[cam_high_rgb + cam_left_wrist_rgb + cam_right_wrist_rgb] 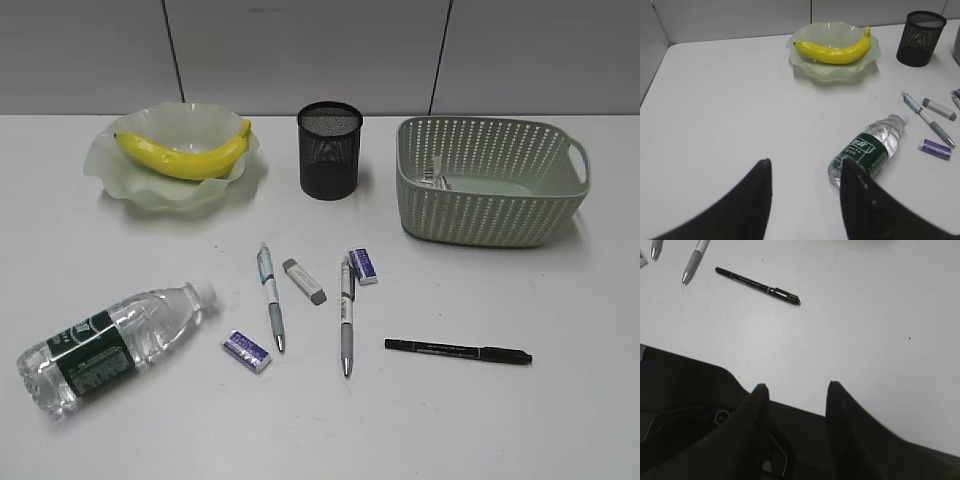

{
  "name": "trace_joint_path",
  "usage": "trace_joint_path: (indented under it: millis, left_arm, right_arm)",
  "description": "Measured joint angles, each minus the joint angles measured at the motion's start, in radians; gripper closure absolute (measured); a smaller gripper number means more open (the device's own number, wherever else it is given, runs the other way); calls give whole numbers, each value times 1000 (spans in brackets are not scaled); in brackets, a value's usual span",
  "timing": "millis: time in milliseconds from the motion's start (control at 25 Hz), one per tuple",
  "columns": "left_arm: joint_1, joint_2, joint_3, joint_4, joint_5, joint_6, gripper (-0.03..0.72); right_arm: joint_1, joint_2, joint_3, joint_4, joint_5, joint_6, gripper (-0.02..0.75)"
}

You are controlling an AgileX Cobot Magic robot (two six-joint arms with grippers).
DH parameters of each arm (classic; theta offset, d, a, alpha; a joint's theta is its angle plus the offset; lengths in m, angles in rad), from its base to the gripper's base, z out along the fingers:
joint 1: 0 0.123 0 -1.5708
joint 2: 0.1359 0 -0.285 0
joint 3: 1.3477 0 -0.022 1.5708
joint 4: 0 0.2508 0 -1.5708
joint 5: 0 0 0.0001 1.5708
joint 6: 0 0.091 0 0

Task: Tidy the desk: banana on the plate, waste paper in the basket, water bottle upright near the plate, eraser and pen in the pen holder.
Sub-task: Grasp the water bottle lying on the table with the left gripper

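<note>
The banana point(185, 150) lies in the green wavy plate point(130, 190) at the back left. The water bottle point(110, 345) lies on its side at the front left. The waste paper point(437, 178) sits inside the basket point(490, 215). Two white pens point(270, 297) point(346, 315), a black pen point(458, 351) and three erasers point(247, 351) point(304, 281) point(363, 265) lie on the desk in front of the pen holder point(329, 150). My left gripper point(805, 162) is open and empty, just left of the bottle point(867, 150). My right gripper point(796, 386) is open and empty above the desk's front edge.
Neither arm shows in the exterior view. In the right wrist view the black pen point(757, 286) lies far ahead and left of the jaws, with dark robot base below the desk edge. A grey wall runs behind the desk.
</note>
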Motion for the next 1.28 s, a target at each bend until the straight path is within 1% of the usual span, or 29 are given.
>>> trace_joint_path:
  millis: [120, 200, 360, 520, 640, 720, 800, 920, 1000, 1080, 1200, 1280]
  left_arm:
    - [0, 5, 0, 0, -5, 30, 351]
    - [0, 36, 0, -1, -17, 75, 351]
    - [0, 186, -14, -42, -95, 161, 351]
    - [0, 433, -20, -145, -235, 257, 351]
    - [0, 670, -41, -223, -347, 355, 351]
    - [0, 876, -70, -263, -410, 391, 343]
    - [0, 1030, -111, -281, -449, 425, 295]
    - [-19, 1245, -200, -287, -466, 458, 160]
    - [-49, 1380, -258, -287, -466, 462, 115]
    - [-82, 1482, -314, -282, -462, 464, 100]
    - [-130, 1599, -388, -238, -447, 464, 94]
    - [-143, 1659, -420, -214, -433, 465, 94]
  right_arm:
    - [0, -167, 92, -18, -46, 0, 429]
    - [0, -259, 145, -22, -68, -1, 430]
    - [0, -378, 179, -28, -101, -1, 430]
    - [0, -409, 180, -30, -113, -1, 431]
    - [0, -409, 180, -32, -114, -1, 431]
    - [0, -409, 180, -32, -114, -1, 431]
    - [0, -409, 180, -33, -115, -1, 431]
    - [0, -409, 180, -33, -115, -1, 431]
    - [0, -409, 180, -33, -115, -1, 431]
    - [0, -409, 180, -33, -115, -1, 431]
    - [0, -409, 180, -33, -115, -1, 431]
    - [0, -409, 180, -33, -115, -1, 431]
